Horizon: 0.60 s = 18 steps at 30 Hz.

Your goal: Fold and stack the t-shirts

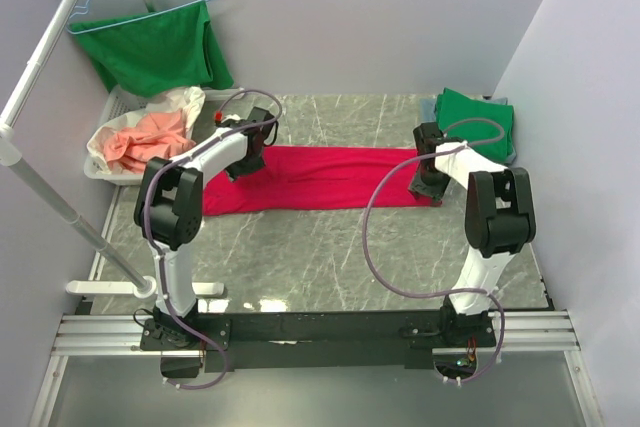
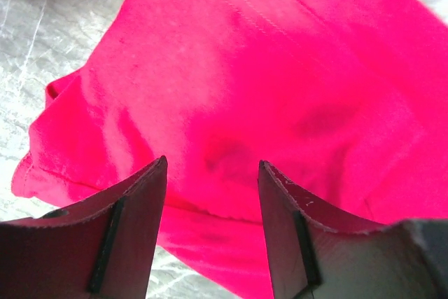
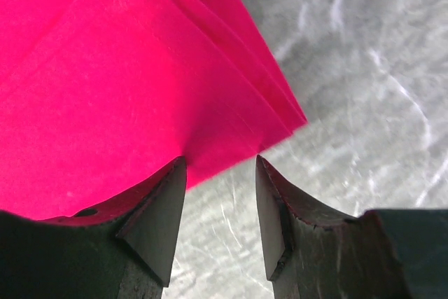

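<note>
A shirt (image 1: pixel 320 179) lies across the table's (image 1: pixel 330 257) centre, left gripper (image 1: pixel 241 171) over its 9 o'clock end, right gripper (image 1: pixel 426 190) over its 3 o'clock end, with a folded shirt (image 1: pixel 475 122) at 2 o'clock, a basket (image 1: pixel 100 162) at 10, and a hung shirt (image 1: pixel 155 52) behind it.

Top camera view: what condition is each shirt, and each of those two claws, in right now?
red t-shirt: folded into a long strip, flat on the table.
folded green t-shirt: folded, at the far right corner.
hanging green t-shirt: hung up, far left.
left gripper: open, over the red cloth.
right gripper: open, at the strip's corner.
</note>
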Tool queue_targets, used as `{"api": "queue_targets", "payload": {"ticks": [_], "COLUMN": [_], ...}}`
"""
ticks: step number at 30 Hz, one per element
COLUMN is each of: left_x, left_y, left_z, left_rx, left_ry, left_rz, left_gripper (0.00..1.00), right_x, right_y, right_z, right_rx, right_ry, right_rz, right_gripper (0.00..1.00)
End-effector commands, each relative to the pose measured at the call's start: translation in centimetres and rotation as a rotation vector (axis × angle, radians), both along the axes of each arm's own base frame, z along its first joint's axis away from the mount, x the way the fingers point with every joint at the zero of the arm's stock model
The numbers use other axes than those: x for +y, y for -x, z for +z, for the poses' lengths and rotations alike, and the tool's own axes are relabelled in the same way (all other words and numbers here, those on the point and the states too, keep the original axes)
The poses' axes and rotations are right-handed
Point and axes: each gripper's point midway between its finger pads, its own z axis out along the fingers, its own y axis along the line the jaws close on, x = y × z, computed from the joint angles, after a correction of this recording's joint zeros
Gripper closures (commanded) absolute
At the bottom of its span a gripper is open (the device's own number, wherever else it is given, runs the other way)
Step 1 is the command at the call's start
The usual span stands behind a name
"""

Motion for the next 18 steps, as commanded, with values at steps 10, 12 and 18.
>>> {"api": "queue_targets", "payload": {"ticks": [10, 12, 18], "left_x": [-1.6, -1.6, -2.1], "left_y": [-0.6, -0.9, -4.2], "left_z": [-1.8, -3.0, -5.1], "left_rx": [0.054, 0.077, 0.09], "left_ry": [0.051, 0.05, 0.09], "left_rz": [0.021, 0.039, 0.074], "left_gripper": [0.38, 0.38, 0.38], "right_x": [-0.6, -0.6, -0.5], "right_y": [-0.6, -0.8, -1.2], "right_z": [7.7, 7.9, 8.3], "right_rx": [-0.169, -0.175, -0.187], "right_ry": [0.025, 0.022, 0.021], "right_rz": [-0.006, -0.004, 0.002], "right_gripper": [0.47, 0.47, 0.47]}}
